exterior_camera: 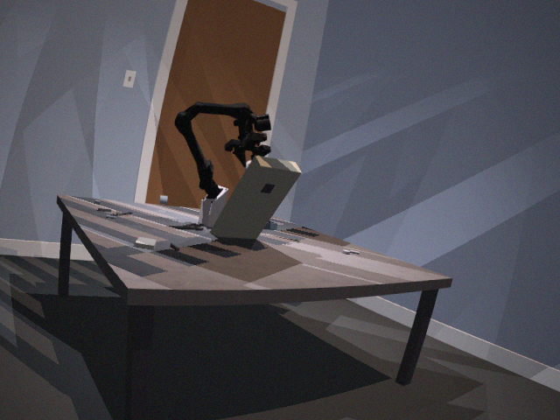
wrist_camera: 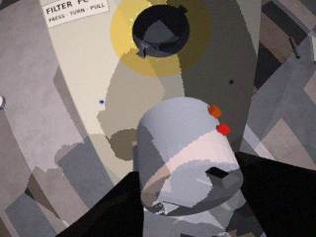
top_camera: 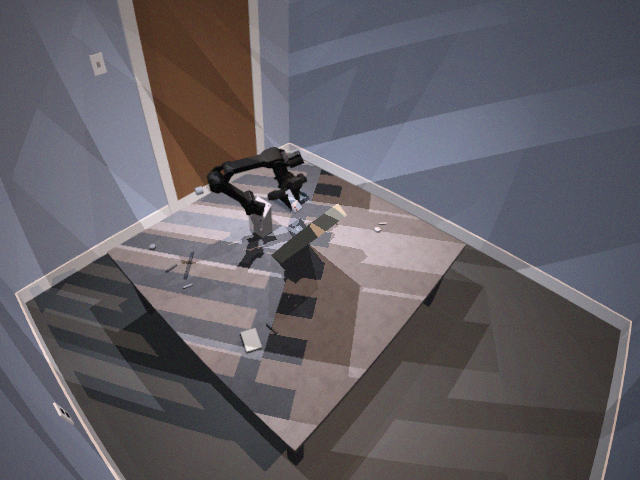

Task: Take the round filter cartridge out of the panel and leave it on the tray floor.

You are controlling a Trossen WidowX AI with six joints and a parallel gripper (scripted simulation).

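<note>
The service panel (top_camera: 309, 233) (exterior_camera: 251, 204) (wrist_camera: 79, 86) is a beige slab that leans on the table. Its round socket (wrist_camera: 160, 31) has a yellow ring and shows dark and hollow. The filter cartridge (wrist_camera: 186, 145) (top_camera: 295, 205) is a grey cylinder with two small red and orange marks. It is out of the socket, in front of the panel's face. My gripper (wrist_camera: 187, 171) (top_camera: 293, 202) is shut on the cartridge and holds it in the air, with black fingers on either side. In the exterior view the fingers show just above the panel's top edge. A low grey shape (top_camera: 296, 225) lies at the panel's foot.
A label reading FILTER FC-45 (wrist_camera: 75, 7) is on the panel, left of the socket. The arm's white base block (top_camera: 262, 219) (exterior_camera: 211, 208) stands beside the panel. A pale flat card (top_camera: 250, 339), some small dark tools (top_camera: 187, 266) and a small bit (top_camera: 379, 226) lie on the table.
</note>
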